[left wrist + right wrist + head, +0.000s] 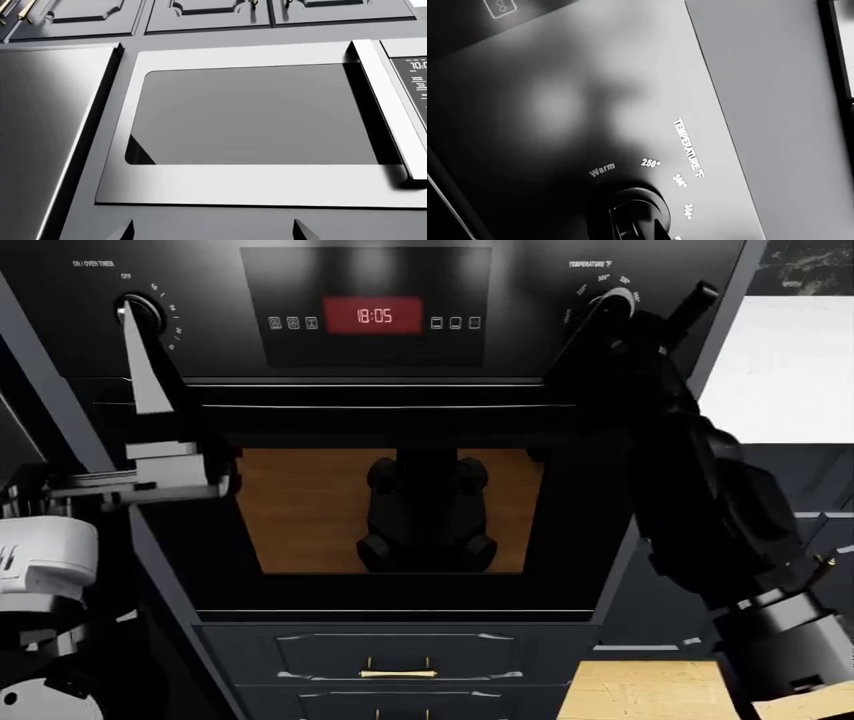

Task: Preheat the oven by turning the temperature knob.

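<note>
**Right arm at the oven's temperature knob**

The setting is a dark kitchen wall of navy cabinetry. A built-in oven point(400, 440) fills the middle of the head view, with a drawer point(394, 655) and brass pull below it and a pale countertop point(787, 360) to the right. The oven's black control panel point(367, 305) carries a red clock display point(375, 315) reading 18:05. The oven window point(307, 510) shows a warm orange interior and a dark reflection of the robot.

The temperature knob point(637, 215) sits at the panel's upper right, under the label "TEMPERATURE °F", ringed by markings Warm, 250° and higher values. The timer knob point(130, 310) sits at the upper left.

The right arm point(694, 490) reaches up to the temperature knob, and the right gripper point(607, 312) is at the knob. Whether its jaws pinch the knob cannot be told.

The left arm point(147, 430) is raised beside the timer knob. The left wrist view shows a microwave door point(260, 120) and upper cabinets point(207, 12); the tips of the left gripper's jaws are visible at its bottom edge, set wide apart, so they look open.
</note>
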{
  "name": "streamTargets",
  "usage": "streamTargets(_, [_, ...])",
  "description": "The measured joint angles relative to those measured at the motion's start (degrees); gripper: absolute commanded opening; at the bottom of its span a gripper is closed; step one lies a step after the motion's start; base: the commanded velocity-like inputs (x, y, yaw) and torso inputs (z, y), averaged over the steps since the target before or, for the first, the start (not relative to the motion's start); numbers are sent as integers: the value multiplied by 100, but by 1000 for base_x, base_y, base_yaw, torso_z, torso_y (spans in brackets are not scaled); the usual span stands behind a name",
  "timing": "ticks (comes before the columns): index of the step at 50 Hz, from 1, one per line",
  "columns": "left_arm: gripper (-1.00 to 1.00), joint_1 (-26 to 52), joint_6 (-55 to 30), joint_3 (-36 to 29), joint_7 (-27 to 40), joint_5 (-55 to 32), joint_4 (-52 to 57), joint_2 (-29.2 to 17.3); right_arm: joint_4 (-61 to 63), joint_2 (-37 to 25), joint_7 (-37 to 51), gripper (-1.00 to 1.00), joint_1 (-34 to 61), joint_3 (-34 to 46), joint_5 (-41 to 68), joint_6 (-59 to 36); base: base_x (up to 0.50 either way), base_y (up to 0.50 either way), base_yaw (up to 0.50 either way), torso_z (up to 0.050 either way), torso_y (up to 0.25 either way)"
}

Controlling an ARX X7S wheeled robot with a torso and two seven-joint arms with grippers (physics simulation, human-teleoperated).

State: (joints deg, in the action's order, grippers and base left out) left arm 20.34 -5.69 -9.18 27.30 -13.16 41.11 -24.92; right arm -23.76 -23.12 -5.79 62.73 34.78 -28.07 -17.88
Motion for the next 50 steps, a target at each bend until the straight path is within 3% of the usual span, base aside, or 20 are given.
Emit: streamTargets(50, [100, -7, -21, 22, 57, -144, 92, -62, 1047, 405, 11, -100, -483, -1074, 1216, -1015, 1, 1, 4, 0, 1])
